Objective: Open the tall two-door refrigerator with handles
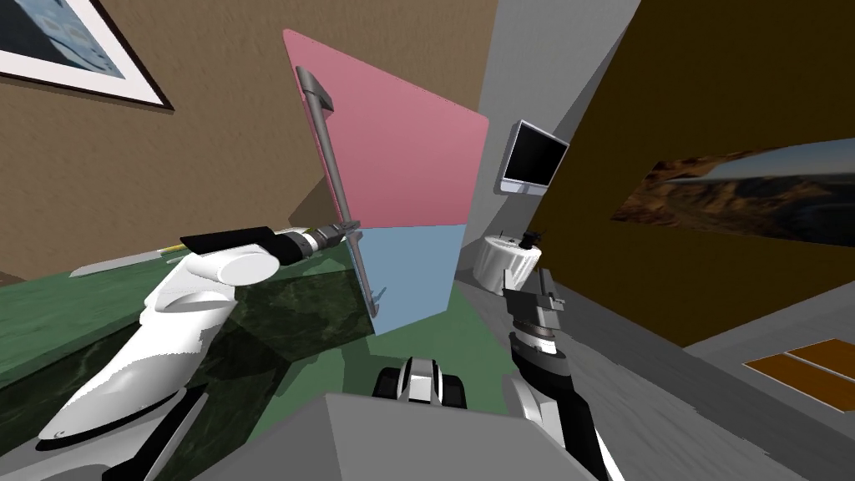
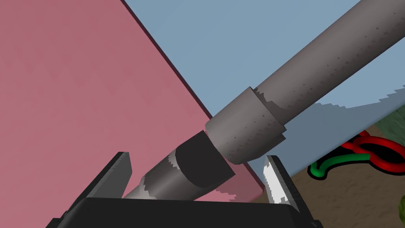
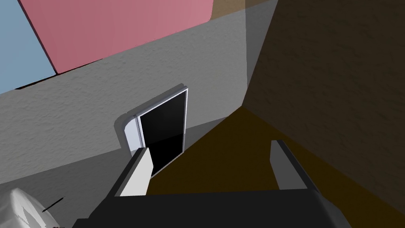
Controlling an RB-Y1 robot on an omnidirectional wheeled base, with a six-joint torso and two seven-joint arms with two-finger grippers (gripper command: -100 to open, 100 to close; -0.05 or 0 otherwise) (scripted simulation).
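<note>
Grasp step: left tool [image 2: 197, 158] straddles the fridge handle [image 2: 245, 130], spread apart, not yet clamped. Next: clamp, then pull. Right tool [image 3: 209, 147] idle, spread apart.

My left arm [image 1: 167, 334] and right arm [image 1: 543, 351] are glossy white shells with black wrists and ribbed silver-grey rings; left gripper [image 2: 197, 174] and right gripper [image 3: 209, 158] are dark boxes with thin light-grey blade fingers [image 3: 136, 178].
</note>
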